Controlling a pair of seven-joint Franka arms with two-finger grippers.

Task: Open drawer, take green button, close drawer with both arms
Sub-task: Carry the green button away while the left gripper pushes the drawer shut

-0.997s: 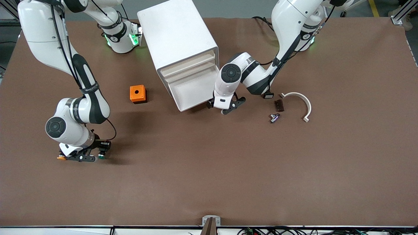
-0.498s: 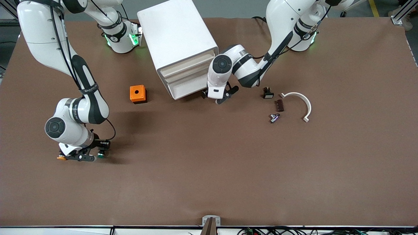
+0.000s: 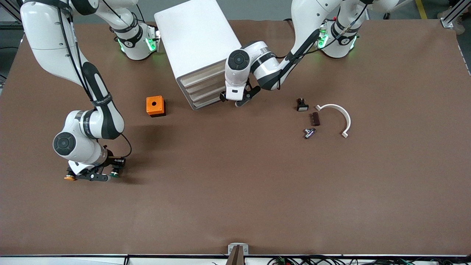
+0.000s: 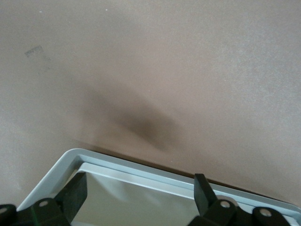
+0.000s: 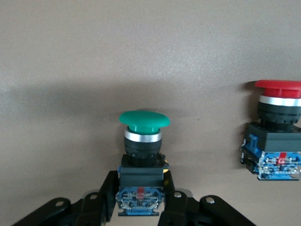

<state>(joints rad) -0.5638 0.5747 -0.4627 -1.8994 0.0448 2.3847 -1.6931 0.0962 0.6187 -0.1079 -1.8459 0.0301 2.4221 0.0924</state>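
Brown matting covers the whole table (image 3: 235,191). Toward the right arm's end, low over the mat, the right gripper (image 3: 96,176) has its black fingers (image 5: 106,205) clasped on the blue-and-black body of the small green-capped push button (image 5: 143,160), which stands upright with the cap clear of the fingertips. A red-capped button (image 5: 277,132) stands just beside it, cut off at the frame edge. In the front view the wrist hides most of both, and an orange cap (image 3: 68,178) peeks out by the gripper. The left gripper (image 3: 238,98), fingers spread and grasping nothing, sits at the cream front of the shallow white bottom drawer (image 3: 206,102), which lies flush in the big white boxy cabinet (image 3: 195,40).
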